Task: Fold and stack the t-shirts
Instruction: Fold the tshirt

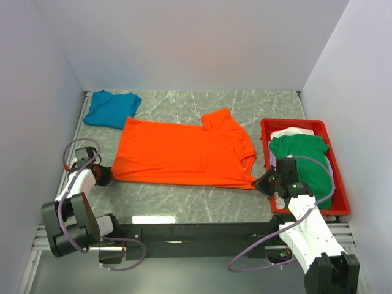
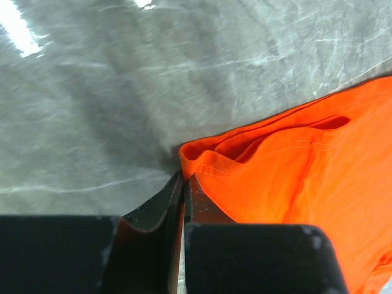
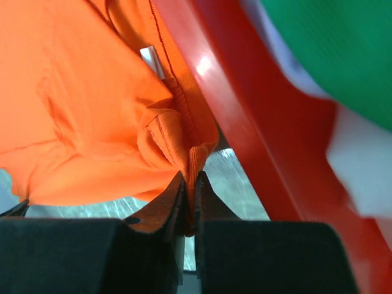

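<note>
- Orange t-shirt (image 1: pixel 184 153) lay spread flat across the middle of the marble-patterned table (image 1: pixel 184 208), collar end pointing to 3 o'clock, hem end at 9 o'clock.
- Left gripper (image 2: pixel 183 182) was down at the shirt's 8 o'clock corner. Its jaws were pressed nearly together, with a sliver of orange hem caught between the tips.
- In the left wrist view the stitched corner of the cloth curled up just ahead of the fingertips, with bare tabletop to the left of it.
- Right gripper (image 3: pixel 192 184) was at the shirt's 4 o'clock corner. Its jaws were narrow too, nipping a bunched fold of orange fabric.
- That pinch sat right beside the near wall of the red tray (image 1: pixel 340 202), and a small white label showed on the cloth above it.
- The tray stood at 3 o'clock on the table, just beside the orange shirt's edge.
- Green t-shirt (image 1: pixel 303 156) lay heaped in the tray, on top of a white t-shirt (image 1: pixel 291 131) that peeked out at the 12 o'clock end.
- Teal t-shirt (image 1: pixel 111 109) lay folded at 10 o'clock in the far left corner, its near edge just beside the orange one.
</note>
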Robot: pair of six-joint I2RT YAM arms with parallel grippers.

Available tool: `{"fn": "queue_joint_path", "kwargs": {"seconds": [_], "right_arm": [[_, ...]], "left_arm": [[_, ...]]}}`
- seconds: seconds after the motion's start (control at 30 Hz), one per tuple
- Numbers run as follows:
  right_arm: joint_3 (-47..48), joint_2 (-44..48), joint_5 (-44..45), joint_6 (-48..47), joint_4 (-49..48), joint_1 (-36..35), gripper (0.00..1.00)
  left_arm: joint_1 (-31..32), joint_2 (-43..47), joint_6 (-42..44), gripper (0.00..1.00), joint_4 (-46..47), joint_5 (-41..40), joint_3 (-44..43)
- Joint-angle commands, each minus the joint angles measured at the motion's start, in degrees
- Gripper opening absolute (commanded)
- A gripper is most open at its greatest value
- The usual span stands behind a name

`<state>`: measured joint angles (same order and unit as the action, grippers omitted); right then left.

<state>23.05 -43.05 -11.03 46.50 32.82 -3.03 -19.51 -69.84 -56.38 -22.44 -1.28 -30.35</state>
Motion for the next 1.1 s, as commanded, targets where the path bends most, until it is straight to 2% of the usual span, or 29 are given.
{"fn": "queue_joint_path", "kwargs": {"seconds": [0.0,0.07,0.1,0.13,0.17,0.27,0.33,0.4,0.5,0.57,0.67,0.83,1.07], "right_arm": [[-0.11,2.61,2.77,0.08,5.76,1.18,0.09],[-0.2,2.79,1.36,0.26,6.55,1.27,0.19],[-0.02,2.88,1.18,0.43,6.9,1.27,0.35],[0.59,2.97,1.18,0.26,7.78,1.27,0.42],[1.12,3.14,1.18,-0.18,8.22,1.36,0.54],[4.36,4.02,-0.13,-2.19,9.11,1.18,0.68],[7.18,3.85,-1.53,-3.17,8.06,1.18,0.7],[9.72,1.4,-4.43,-4.49,2.18,0.57,0.79],[17.6,-6.66,0.55,-5.89,-1.43,-3.72,0.79],[21.93,-11.07,4.68,-6.85,-1.27,-6.63,0.79],[27.22,-16.8,8.12,-7.39,-1.96,-11.03,0.79],[22.93,-17.77,6.9,-6.25,-5.04,-14.46,0.79],[13.08,-14.17,4.44,-1.08,-9.7,-20.17,0.78]], "left_arm": [[-1.5,4.36,2.06,0.09,-1.12,-0.48,1.78],[-1.41,7.25,1.45,0.15,-1.12,0.65,2.4],[-1.41,7.96,0.4,0.19,-1.29,0.66,2.57],[-1.5,9.36,0.05,0.24,-1.56,0.58,2.4],[-1.59,9.98,0.22,0.33,-2.34,0.05,1.7],[-1.5,12.36,1.62,0.49,-4.19,-2.23,-1.19],[-1.5,13.59,3.38,0.52,-3.15,-1.63,-2.78],[-1.5,12.98,3.73,0.53,-0.69,1.95,-4.98],[0.6,8.26,1.98,0.55,2.22,2.07,-10.32],[4.55,5.08,1.98,0.56,-1.89,-2.22,-16.81],[7.47,2.96,2.06,0.55,-5.34,-6.72,-18.44],[7.2,7.34,1.36,0.54,-4.81,-8.56,-12.38],[7.2,10.69,-2.68,0.54,-7.0,-11.63,-3.94]]}}
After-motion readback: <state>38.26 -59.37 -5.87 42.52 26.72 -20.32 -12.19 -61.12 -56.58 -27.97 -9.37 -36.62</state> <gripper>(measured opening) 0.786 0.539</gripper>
